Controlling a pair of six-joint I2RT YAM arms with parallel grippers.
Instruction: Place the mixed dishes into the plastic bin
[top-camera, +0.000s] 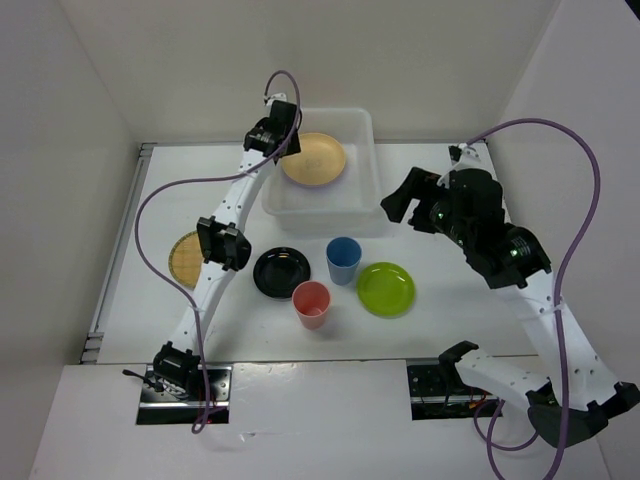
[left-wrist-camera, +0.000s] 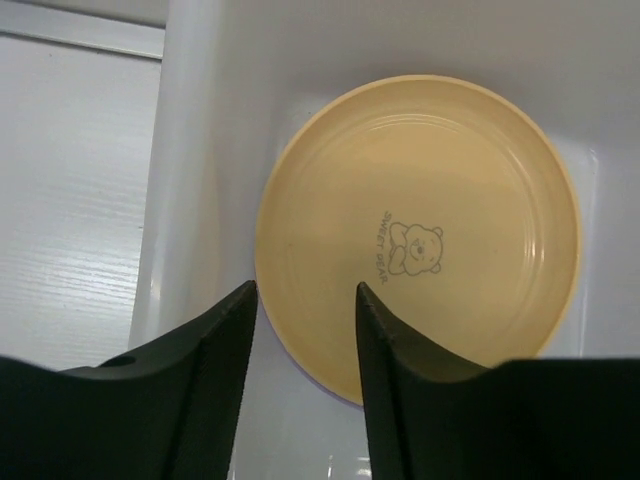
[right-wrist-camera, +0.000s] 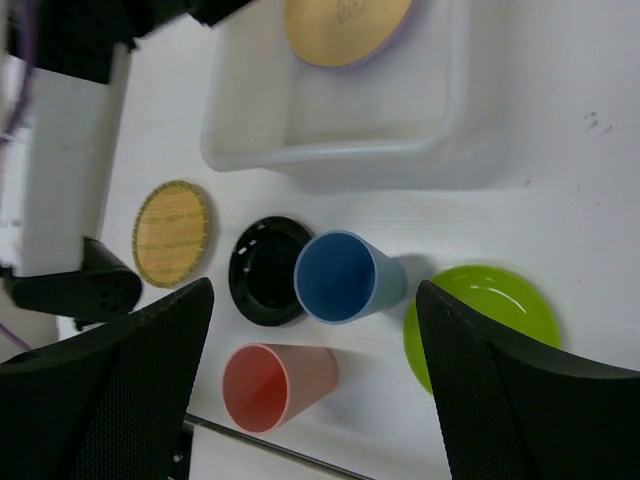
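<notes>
Left wrist: glossy round orange plate (left-wrist-camera: 450, 160).

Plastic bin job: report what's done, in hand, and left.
Done: pale orange plate lies in the plastic bin. In hand: nothing; left claw open above it, right claw open too. Left to bin: woven tan plate, black plate, lime green plate, blue cup, pink cup.

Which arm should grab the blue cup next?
The right arm. The right gripper is open, with the blue cup in its wrist view. The left gripper hangs over the pale orange plate inside the plastic bin.
</notes>
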